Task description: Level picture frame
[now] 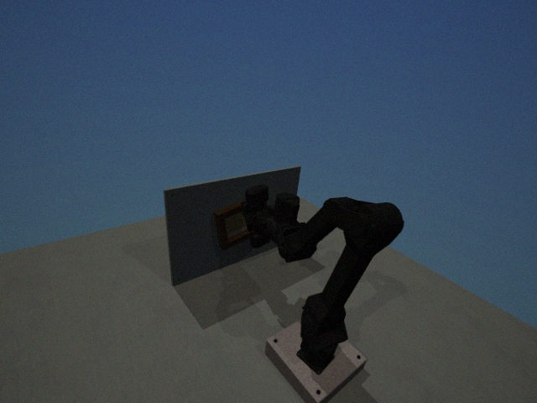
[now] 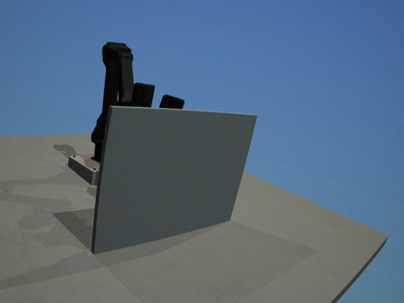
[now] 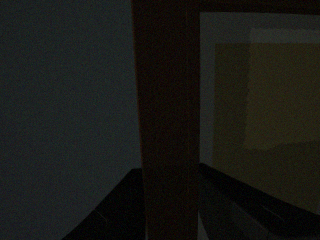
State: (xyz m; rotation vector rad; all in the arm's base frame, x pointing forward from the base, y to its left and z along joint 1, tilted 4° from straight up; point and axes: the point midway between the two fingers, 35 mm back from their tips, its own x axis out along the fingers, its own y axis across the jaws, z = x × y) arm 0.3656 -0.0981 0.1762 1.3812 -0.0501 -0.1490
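A small picture frame (image 1: 226, 225) with a brown wooden border and a yellowish picture hangs on the grey wall panel (image 1: 190, 234). Its right part is hidden behind my gripper (image 1: 251, 225). In the wrist view one dark brown bar of the frame (image 3: 167, 94) runs top to bottom, with the pale mat and yellowish picture (image 3: 280, 94) to its right. My gripper (image 3: 167, 176) is shut on that bar; a dark finger shows on each side of it. The screw and notched strip are hidden. The exterior view shows only the panel's back (image 2: 169, 176).
The panel stands upright on a grey table (image 1: 86, 325). My arm's base sits on a pale square plate (image 1: 286, 353) in front of the panel. The scene is dim and the arm casts shadows on the table.
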